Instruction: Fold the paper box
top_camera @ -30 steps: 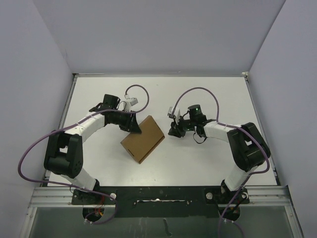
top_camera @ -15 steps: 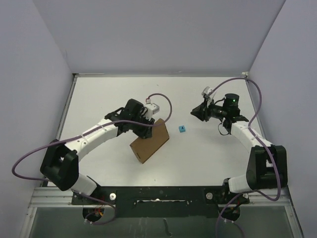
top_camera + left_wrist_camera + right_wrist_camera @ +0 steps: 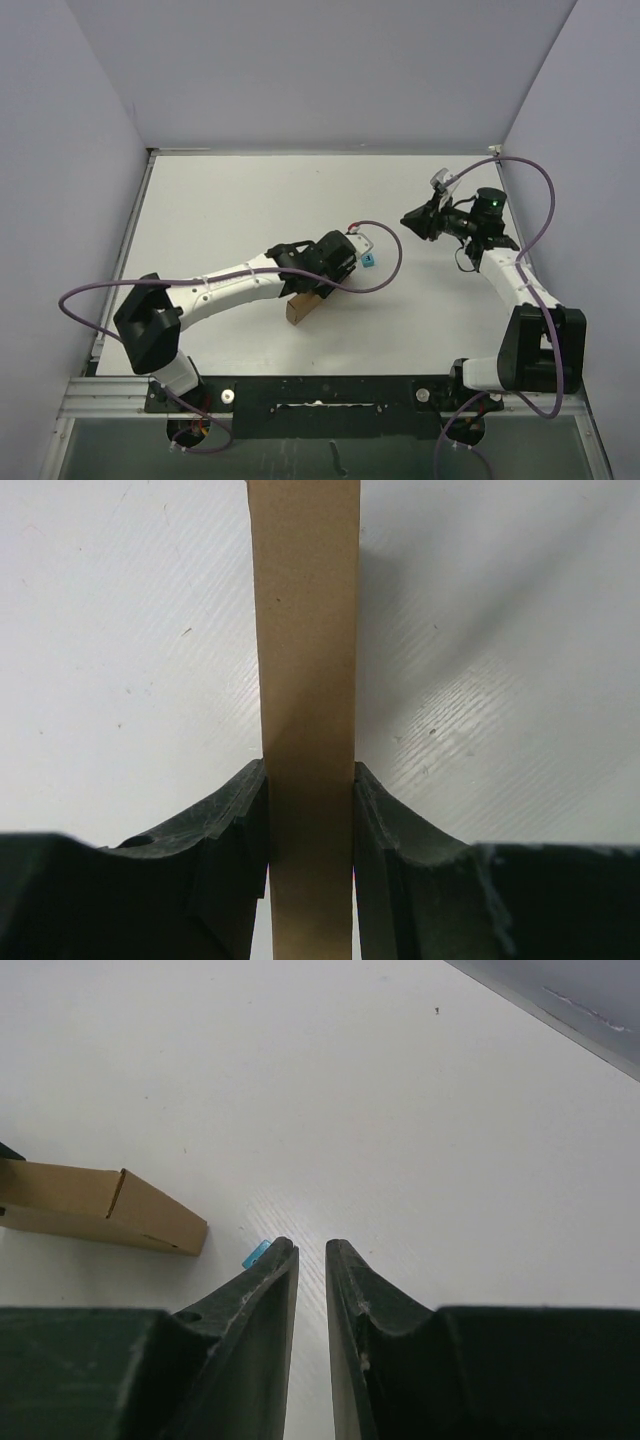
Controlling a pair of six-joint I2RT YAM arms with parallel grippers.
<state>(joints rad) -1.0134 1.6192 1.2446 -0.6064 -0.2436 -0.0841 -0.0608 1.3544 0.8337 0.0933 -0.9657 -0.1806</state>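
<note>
Clamping paper box (image 3: 305, 630) edge-on w/ left gripper (image 3: 308, 777); right gripper (image 3: 312, 1246) empty, ajar.

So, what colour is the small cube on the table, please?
The cube is blue; the top external view shows it best.

Found the paper box (image 3: 303, 306) on the table (image 3: 220, 200), near its middle, slightly toward the near edge, narrow side up, clamped between the jaws of the left gripper (image 3: 308, 780). Found a small cube (image 3: 368, 261) on the table just behind and right of the box. Found the right gripper (image 3: 412, 222) toward the right edge, behind and right of the cube, apart from both.
</note>
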